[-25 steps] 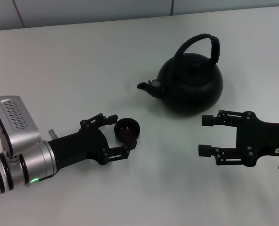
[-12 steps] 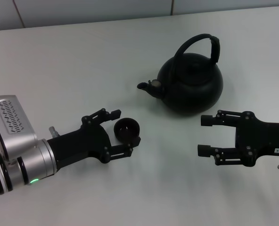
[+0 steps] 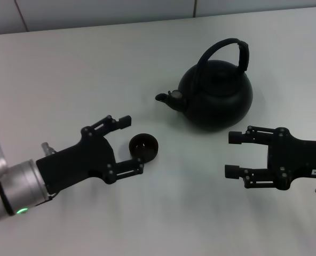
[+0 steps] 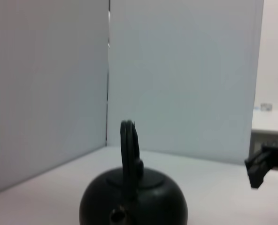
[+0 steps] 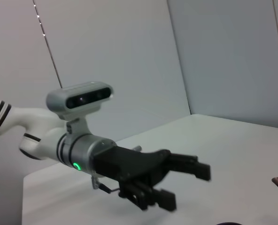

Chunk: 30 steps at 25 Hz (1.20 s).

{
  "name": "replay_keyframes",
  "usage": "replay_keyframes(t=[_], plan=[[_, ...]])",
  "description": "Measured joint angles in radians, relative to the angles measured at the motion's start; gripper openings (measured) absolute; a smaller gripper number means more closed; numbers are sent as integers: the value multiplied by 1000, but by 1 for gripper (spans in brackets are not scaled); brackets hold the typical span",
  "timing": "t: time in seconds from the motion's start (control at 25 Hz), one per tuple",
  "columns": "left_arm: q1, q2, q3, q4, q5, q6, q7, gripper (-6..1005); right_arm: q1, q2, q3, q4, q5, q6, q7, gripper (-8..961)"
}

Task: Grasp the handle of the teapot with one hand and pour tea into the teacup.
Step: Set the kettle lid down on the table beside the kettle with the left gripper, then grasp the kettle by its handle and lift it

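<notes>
Teapot (image 3: 215, 95), matte black and round, stands upright on the white table (image 3: 83, 74) toward the far right, its short spout (image 3: 166, 98) pointing left at the teacup (image 3: 143, 147). The arched handle (image 3: 226, 51) rises over the lid, thicker on its right side, and no gripper touches it. The teacup, small and black, sits upright near the table's middle, to the near left of the spout and apart from the pot.

Left gripper (image 3: 130, 144) is rising above the table at the near left with its fingers spread; the cup sits lower, on the table, clear of the open jaws. Right gripper (image 3: 233, 154) hovers at the near right of the teapot, fingers spread wide and pointing left, holding nothing.

Judged step: left gripper withdrawing, open, from the cup, with pouring not yet begun. The right gripper looks better placed for the handle. A sound grasp would probably take the thick right part of the handle, high enough to clear the lid, with the jaws straddling the arch squarely before closing. The pot should then be lifted level, the spout carried over the cup's mouth, and tilted slowly, since the cup is small and light. No tea is visible in the cup.
</notes>
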Motion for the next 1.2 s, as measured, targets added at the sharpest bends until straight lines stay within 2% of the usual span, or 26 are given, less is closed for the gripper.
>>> replay_keyframes(t=[0.12, 0.16, 0.36, 0.4, 0.44, 0.56, 0.6, 0.64, 0.76, 0.8, 0.88, 0.92, 0.96, 1.08, 1.2], plan=[[24, 6, -21, 23, 1, 54, -4, 870, -2, -1, 8, 0, 1, -1, -1, 785], [35, 10, -41, 30, 5, 112, -4, 870, -3, -2, 11, -1, 1, -3, -1, 785], [38, 28, -53, 31, 10, 208, -7, 870, -6, -2, 15, -5, 2, -7, -2, 784], [38, 45, -56, 31, 10, 255, -19, 871, -6, -2, 15, -6, 2, -7, -3, 784], [38, 45, -56, 31, 10, 255, -19, 871, -6, -2, 15, -6, 2, -7, -3, 784], [36, 75, -65, 31, 11, 308, -86, 871, -7, -3, 15, -6, 0, -6, -4, 784], [30, 95, -68, 31, 17, 336, -130, 870, -7, -3, 15, -6, -1, -6, -4, 784], [30, 95, -68, 31, 17, 336, -130, 870, -7, -3, 15, -6, -1, -6, -4, 785], [25, 124, -74, 43, 49, 368, -178, 870, -7, -3, 15, -6, -1, -5, -6, 785], [26, 140, -93, 74, 110, 375, -216, 870, -7, -3, 15, -6, -2, -3, -6, 785], [26, 147, -115, 97, 155, 376, -248, 871, -7, -3, 15, -7, -2, -1, -7, 784], [24, 156, -166, 144, 254, 375, -316, 871, -7, -4, 18, -7, -1, 1, -7, 784], [24, 156, -166, 144, 254, 375, -316, 871, -7, -4, 18, -7, -1, 1, -7, 784], [22, 153, -268, 243, 448, 366, -417, 871, -8, -4, 52, -8, 5, 4, -7, 784], [25, 131, -340, 311, 566, 364, -465, 836, -8, -2, 105, -8, 5, 5, -7, 785]])
